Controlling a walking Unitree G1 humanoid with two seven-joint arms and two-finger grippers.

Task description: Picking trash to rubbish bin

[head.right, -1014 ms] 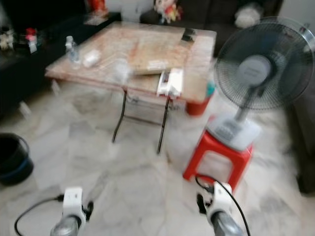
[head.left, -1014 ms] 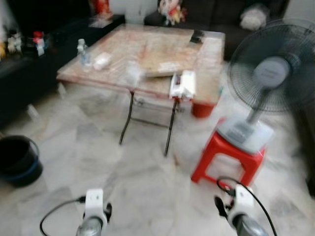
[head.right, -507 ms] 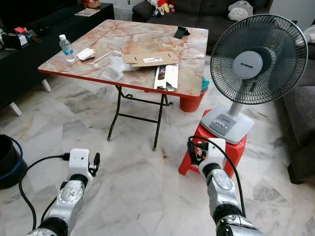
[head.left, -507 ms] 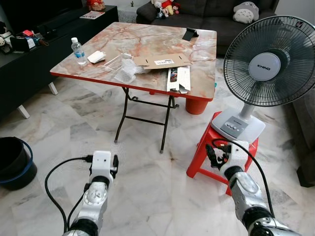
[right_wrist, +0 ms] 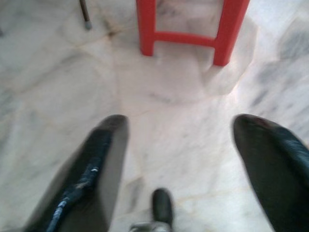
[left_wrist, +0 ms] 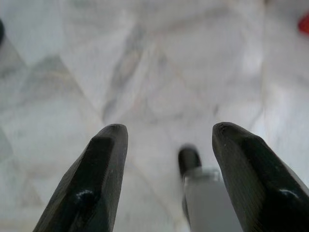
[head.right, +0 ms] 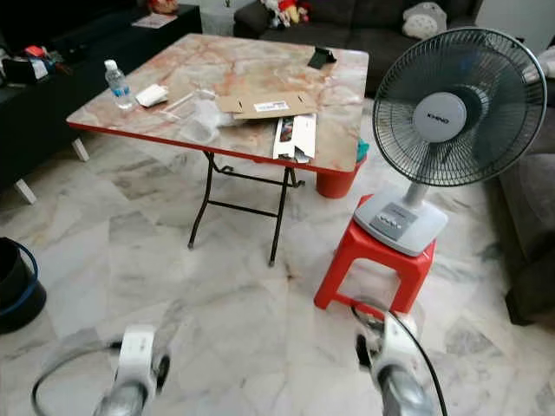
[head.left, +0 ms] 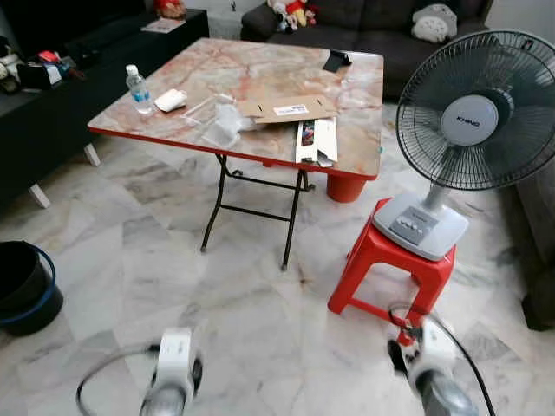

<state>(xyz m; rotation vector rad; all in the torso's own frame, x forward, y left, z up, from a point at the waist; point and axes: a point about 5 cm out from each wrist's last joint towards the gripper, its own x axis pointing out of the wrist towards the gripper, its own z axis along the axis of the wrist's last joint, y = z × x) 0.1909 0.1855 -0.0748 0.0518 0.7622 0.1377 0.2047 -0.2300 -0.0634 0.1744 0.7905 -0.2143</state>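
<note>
The marble-top folding table carries a flattened cardboard piece, crumpled clear plastic, a long white package, a water bottle and a white packet. A black bin with a blue rim stands on the floor at the left. My left arm and right arm hang low over the marble floor, well short of the table. In the wrist views the left gripper and the right gripper are both open, with only floor between the fingers.
A standing fan sits on a red stool to the right of the table. A red bucket is behind the table. A dark sofa lines the back and a black cabinet the left.
Since half a second ago both arms have dropped towards the bottom edge and are blurred by motion. The view has shifted slightly; the things on the table lie as before.
</note>
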